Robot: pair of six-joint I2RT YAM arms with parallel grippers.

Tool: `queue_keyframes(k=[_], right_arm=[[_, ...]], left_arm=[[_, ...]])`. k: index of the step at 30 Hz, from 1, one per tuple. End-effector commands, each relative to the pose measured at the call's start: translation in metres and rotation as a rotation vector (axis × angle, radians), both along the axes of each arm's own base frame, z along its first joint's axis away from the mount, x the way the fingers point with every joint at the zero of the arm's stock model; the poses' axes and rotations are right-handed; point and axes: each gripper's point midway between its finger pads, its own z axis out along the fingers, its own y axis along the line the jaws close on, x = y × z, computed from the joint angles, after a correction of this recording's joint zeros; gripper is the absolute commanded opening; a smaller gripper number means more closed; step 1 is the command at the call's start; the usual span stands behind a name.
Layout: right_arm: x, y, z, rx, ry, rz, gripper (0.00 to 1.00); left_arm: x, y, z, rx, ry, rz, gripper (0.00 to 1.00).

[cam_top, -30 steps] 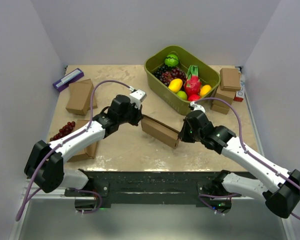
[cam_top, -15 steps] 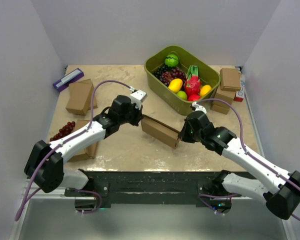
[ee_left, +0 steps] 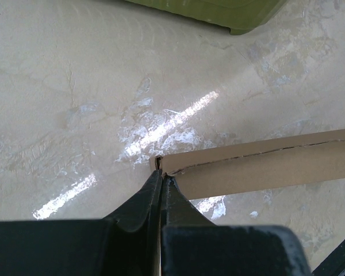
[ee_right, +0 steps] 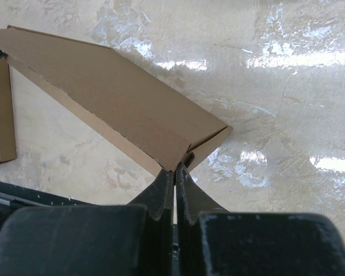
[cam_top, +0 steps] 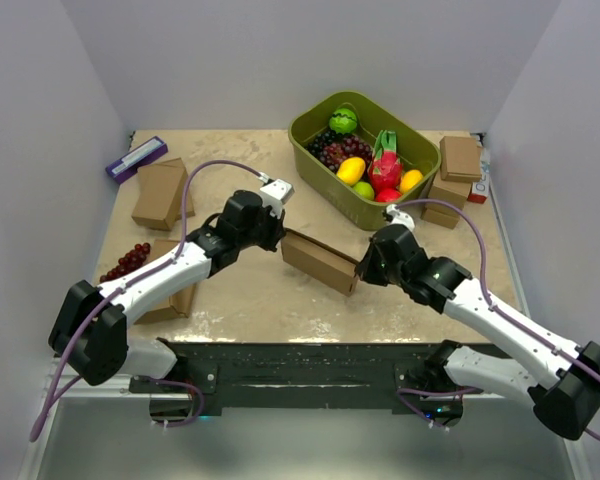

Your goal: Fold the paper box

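Paper box (cam_top: 320,262) lies far-left to near-right, left end effector (cam_top: 283,240) and right end effector (cam_top: 359,273) pinching ends.

**Fruit tub at the back, spare boxes down both sides**

Far side of the pale marbled surface (cam_top: 260,295), and there's an olive-green plastic tub (cam_top: 320,182), set at an angle and packed full. A round green fruit (cam_top: 343,120) sits at its far corner with dark purple grapes (cam_top: 332,150) beside it. Then come a yellow mango-shaped fruit (cam_top: 351,171), a pink dragon fruit (cam_top: 385,168) and an orange piece (cam_top: 411,181) against the right wall.

Over on the left, a flat purple carton (cam_top: 136,158) lies by the wall, with a small brown cardboard box (cam_top: 160,193) just beside it. A loose bunch of dark red grapes (cam_top: 128,262) lies nearer the front.

On the right, more small brown boxes (cam_top: 458,160) are piled beside the tub, with a red-and-white packet (cam_top: 479,188) tucked against them.
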Motion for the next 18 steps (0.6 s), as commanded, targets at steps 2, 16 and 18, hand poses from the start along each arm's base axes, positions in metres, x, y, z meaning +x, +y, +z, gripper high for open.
queue_keyframes(k=[2,16,18], right_arm=[[-0.001,0.01,0.001,0.016,-0.008,0.005,0.02],[-0.008,-0.016,0.059,0.01,-0.113,-0.03,0.55],[-0.005,-0.018,0.063,-0.007,-0.139,-0.023,0.56]], left_arm=[[-0.022,-0.006,-0.023,0.054,0.091,-0.066,0.0],[-0.019,-0.001,-0.025,0.078,0.088,-0.046,0.0],[-0.019,0.0,-0.025,0.08,0.088,-0.045,0.0]])
